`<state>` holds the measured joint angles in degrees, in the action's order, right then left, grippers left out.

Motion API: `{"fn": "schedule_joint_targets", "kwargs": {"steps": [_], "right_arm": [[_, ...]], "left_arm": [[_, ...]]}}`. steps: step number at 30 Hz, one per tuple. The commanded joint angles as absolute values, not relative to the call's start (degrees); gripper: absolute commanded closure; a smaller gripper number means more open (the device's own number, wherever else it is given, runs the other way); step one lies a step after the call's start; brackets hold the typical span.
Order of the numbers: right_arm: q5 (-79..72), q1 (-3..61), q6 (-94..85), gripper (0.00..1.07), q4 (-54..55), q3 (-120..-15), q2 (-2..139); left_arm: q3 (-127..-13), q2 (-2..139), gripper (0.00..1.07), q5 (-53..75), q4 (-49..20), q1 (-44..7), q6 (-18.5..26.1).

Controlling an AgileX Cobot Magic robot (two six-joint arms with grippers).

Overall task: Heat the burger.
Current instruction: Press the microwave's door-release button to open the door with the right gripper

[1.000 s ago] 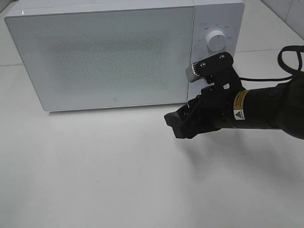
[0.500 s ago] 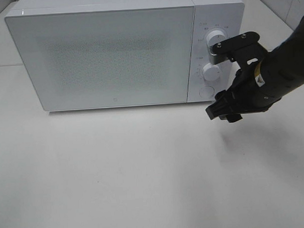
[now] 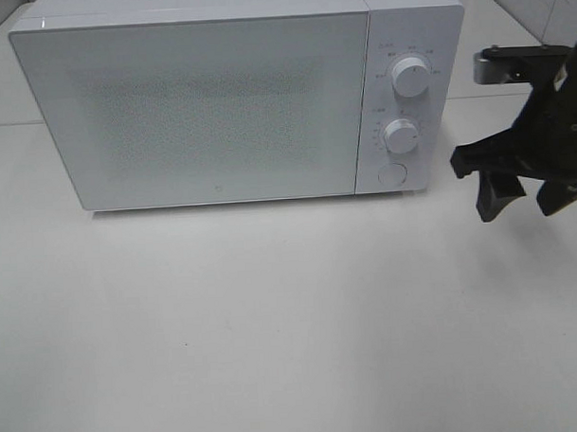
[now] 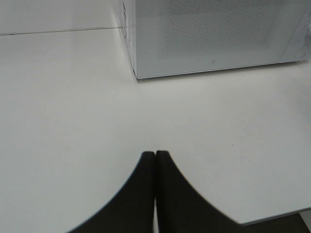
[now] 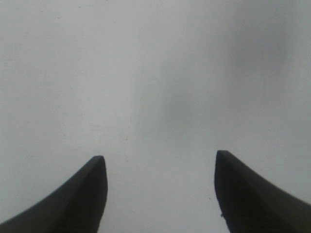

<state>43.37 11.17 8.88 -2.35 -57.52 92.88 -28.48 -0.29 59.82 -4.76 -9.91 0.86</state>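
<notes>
The burger is out of view in every frame. A white microwave (image 3: 227, 95) stands at the back of the table with its door shut; it has two knobs (image 3: 412, 76) and a round button (image 3: 392, 173) on its right panel. Its lower front also shows in the left wrist view (image 4: 214, 34). My right gripper (image 3: 520, 203) hangs open and empty above the table, to the right of the microwave's panel; the right wrist view shows its spread fingers (image 5: 82, 194) over bare table. My left gripper (image 4: 155, 156) is shut and empty, over the table in front of the microwave's left end.
The white table (image 3: 273, 321) stretches in front of the microwave. A table seam (image 4: 58, 31) runs behind, left of the microwave. The table's near edge (image 4: 277, 219) shows in the left wrist view.
My right arm has swung from in front of the microwave's lower right corner to the right, past the control panel, and its gripper now points down and open. The knobs are uncovered.
</notes>
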Motion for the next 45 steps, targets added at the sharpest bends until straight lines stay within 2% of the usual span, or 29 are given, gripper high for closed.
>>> {"fn": "schedule_joint_targets", "kwargs": {"steps": [1,5,12,17,20,26,28,31,33,45], "right_arm": [[45.95,5.39,7.28,0.45,1.03,-57.93,90.64],[49.79,1.89,7.28,0.45,0.8,-57.93,87.49],[53.23,1.49,7.22,0.45,-0.46,-55.18,78.72],[55.58,1.49,7.28,0.46,-0.46,-47.27,63.83],[56.09,1.49,7.28,0.46,-0.46,-46.01,61.94],[60.39,1.49,7.28,0.46,-0.52,-39.3,49.33],[63.2,1.49,7.28,0.46,-0.46,-35.07,41.2],[63.37,1.49,7.28,0.46,-0.52,-33.92,39.02],[62.74,1.49,6.88,0.46,-0.52,-30.88,32.72],[57.98,1.49,2.64,0.46,0.0,-29.11,9.11]], "left_arm": [[-28.36,-0.8,1.07,59.3,-4.76,-9.97,0.97],[-28.36,-0.8,1.07,59.3,-4.76,-9.97,0.97],[-28.36,-0.8,1.07,59.3,-4.76,-9.97,0.97],[-28.36,-0.8,1.07,59.3,-4.76,-9.97,0.97],[-28.36,-0.8,1.07,59.3,-4.76,-9.97,0.97],[-28.36,-0.8,1.07,59.3,-4.76,-9.97,0.97],[-28.36,-0.8,1.07,59.3,-4.76,-9.97,0.97],[-28.36,-0.8,1.07,59.3,-4.76,-9.97,0.97],[-28.36,-0.8,1.07,59.3,-4.76,-9.97,0.97],[-28.36,-0.8,1.07,59.3,-4.76,-9.97,0.97]]}}
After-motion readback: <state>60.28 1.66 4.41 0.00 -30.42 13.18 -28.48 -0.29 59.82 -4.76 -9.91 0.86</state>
